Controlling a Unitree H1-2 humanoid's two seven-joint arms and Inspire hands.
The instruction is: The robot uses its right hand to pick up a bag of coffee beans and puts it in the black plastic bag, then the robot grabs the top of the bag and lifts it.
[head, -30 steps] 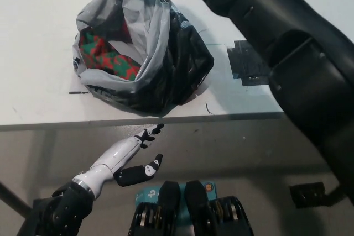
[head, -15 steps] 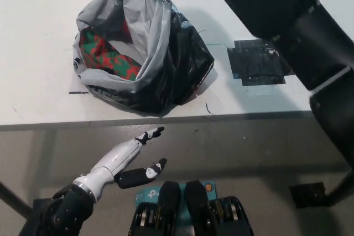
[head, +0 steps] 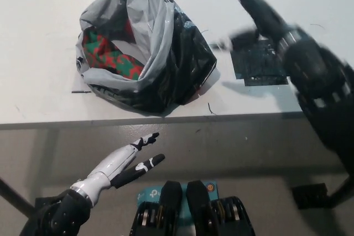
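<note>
The black right arm has swung back and away since the earlier frames, so that the right hand [head: 251,6] now shows over the white table [head: 38,89], up near the far edge and with its thumb tip close beside the black plastic bag [head: 160,64]; it is motion-blurred, its fingers look spread and it holds nothing. The bag sits slumped near the table's front edge with its mouth gaping toward the upper left, and inside lies the coffee bean bag [head: 110,53] (a red and green patterned pack, partly hidden by the grey lining). So the packing looks done and the grab of the bag's top is what remains. The white left hand [head: 130,158] rests below the table edge at lower left, open and empty. The risk from here: the rim is loose and floppy, so a grip on only one side could tip the mouth and spill the pack out, or drag the bag off the near edge
</note>
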